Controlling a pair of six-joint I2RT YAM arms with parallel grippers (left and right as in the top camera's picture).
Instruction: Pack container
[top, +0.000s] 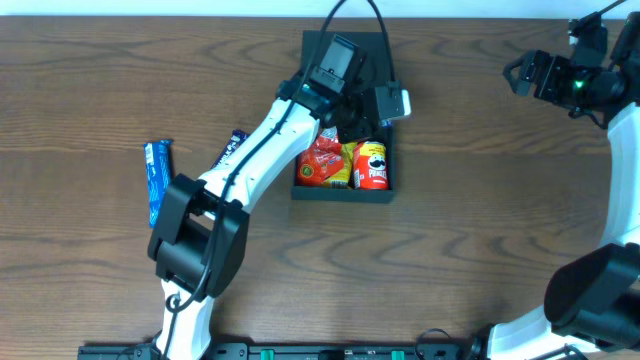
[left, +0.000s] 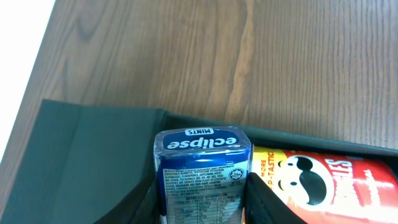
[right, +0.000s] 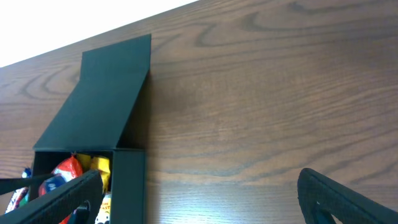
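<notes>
Left tool (left: 202, 208) clamped on mints box (left: 200, 155), above container (top: 340, 196) on the desk (top: 480, 200). Box to be lowered beside Pringles can (left: 323, 180) before release. Right tool (right: 199, 202) apart.

The surface (top: 480, 150) was dark brown with a wood grain. The container (top: 340, 195) sat on it near the middle, toward the far edge, with its flap lid open behind it. Well to its left lay a blue snack pack (top: 157, 180), set lengthwise front to back. Between the two lay a darker pack (top: 232, 147), partly hidden from above.
</notes>
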